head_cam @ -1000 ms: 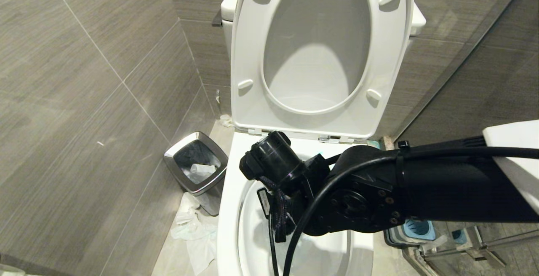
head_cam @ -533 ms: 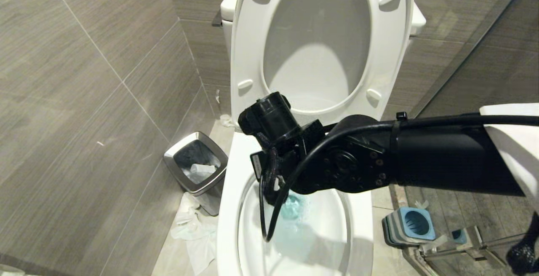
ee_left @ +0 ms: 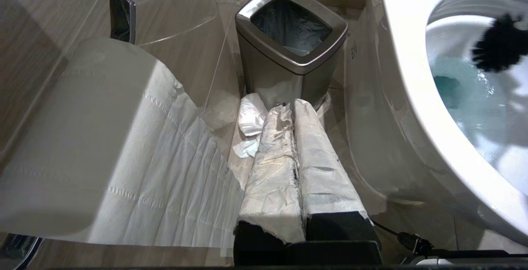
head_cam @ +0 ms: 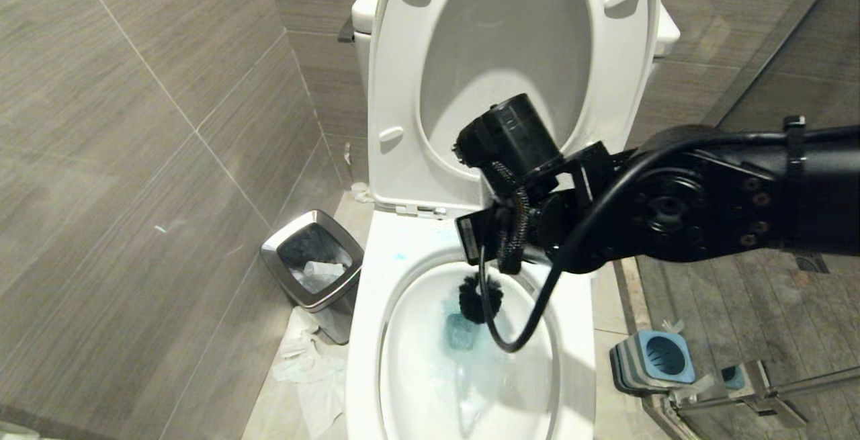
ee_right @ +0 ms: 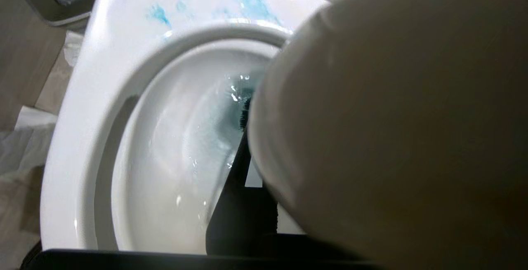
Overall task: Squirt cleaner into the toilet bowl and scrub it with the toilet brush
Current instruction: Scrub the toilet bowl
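Note:
The toilet bowl (head_cam: pixel 368 332) stands with seat and lid raised, blue-tinted water at its bottom. The toilet brush's black bristle head (head_cam: pixel 480 299) hangs inside the bowl near the back wall, just above the water; it also shows in the left wrist view (ee_left: pixel 501 41). My right gripper (ee_right: pixel 258 154) is over the bowl's back rim, shut on the brush's pale handle (ee_right: pixel 392 117), which fills most of the right wrist view. One dark finger (ee_right: pixel 237 179) shows beside it. My left gripper (ee_left: pixel 288 107) is parked low to the toilet's left, its paper-wrapped fingers pressed together. The cleaner is out of view.
A steel-rimmed trash bin (head_cam: pixel 312 258) stands left of the toilet, crumpled tissue (head_cam: pixel 306 366) on the floor before it. A toilet roll (ee_left: pixel 103 146) hangs close to my left gripper. The blue-and-grey brush holder (head_cam: pixel 655 359) sits on the floor at the right, by a glass door frame.
My right arm has risen and swung back and to the right over the bowl. The brush head, hidden under the wrist before, now shows near the bowl's back wall.

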`<state>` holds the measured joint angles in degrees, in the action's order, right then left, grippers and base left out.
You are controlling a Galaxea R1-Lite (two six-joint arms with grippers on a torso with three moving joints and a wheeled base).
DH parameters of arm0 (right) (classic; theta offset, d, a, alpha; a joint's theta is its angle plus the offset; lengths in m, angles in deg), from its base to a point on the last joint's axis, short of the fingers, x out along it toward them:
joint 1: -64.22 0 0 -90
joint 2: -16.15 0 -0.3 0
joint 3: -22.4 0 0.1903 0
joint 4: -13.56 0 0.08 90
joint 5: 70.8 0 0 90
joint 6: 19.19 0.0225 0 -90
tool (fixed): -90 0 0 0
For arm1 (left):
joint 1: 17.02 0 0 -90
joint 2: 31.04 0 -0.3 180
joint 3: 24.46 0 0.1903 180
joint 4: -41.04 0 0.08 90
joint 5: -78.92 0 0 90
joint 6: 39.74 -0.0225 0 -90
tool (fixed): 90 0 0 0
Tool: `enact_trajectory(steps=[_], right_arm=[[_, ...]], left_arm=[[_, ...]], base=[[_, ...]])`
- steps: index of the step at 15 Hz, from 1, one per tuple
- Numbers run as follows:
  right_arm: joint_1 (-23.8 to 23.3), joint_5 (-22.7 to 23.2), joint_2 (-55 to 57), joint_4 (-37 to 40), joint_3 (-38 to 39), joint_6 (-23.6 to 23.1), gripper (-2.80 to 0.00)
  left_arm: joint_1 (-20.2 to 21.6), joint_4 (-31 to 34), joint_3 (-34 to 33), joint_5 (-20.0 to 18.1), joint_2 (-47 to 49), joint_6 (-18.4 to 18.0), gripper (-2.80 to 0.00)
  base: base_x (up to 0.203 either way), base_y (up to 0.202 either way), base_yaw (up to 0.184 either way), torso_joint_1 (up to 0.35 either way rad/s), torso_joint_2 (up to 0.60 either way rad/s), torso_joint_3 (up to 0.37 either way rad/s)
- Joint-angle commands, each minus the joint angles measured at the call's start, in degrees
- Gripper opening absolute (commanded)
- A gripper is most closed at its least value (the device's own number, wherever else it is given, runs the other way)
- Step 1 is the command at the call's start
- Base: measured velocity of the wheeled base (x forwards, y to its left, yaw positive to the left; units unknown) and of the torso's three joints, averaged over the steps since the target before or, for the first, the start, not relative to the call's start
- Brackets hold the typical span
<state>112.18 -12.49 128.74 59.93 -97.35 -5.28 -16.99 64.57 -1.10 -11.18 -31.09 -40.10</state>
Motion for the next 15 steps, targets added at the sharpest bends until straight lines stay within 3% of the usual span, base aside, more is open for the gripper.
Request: enact_trajectory(steps=[1, 5, 9, 15], right_arm=[[1.1, 0.0, -8.7, 0.4, 7.1, 0.5, -2.80], [4.9, 0.6, -17.4, 0.5, 15.4, 3.5, -2.80], [5.3, 2.7, -23.0, 0.6, 15.2, 4.6, -2.80], [-6.2, 2.6, -24.5, 8.1, 3.0, 4.0, -2.80]], left_arm=[[0.0, 0.0, -0.1, 0.0, 0.0, 0.0, -2.80], [0.0, 0.0, -0.1, 0.0, 0.0, 0.0, -2.80], [0.0, 0.0, -0.1, 0.0, 0.0, 0.0, -2.80], [0.0, 0.0, -0.1, 0.0, 0.0, 0.0, -2.80]], base=[[0.000, 0.000, 0.000, 0.000, 0.00, 0.000], [0.000, 0.000, 0.000, 0.000, 0.00, 0.000], [0.000, 0.000, 0.000, 0.000, 0.00, 0.000], [0.000, 0.000, 0.000, 0.000, 0.00, 0.000]])
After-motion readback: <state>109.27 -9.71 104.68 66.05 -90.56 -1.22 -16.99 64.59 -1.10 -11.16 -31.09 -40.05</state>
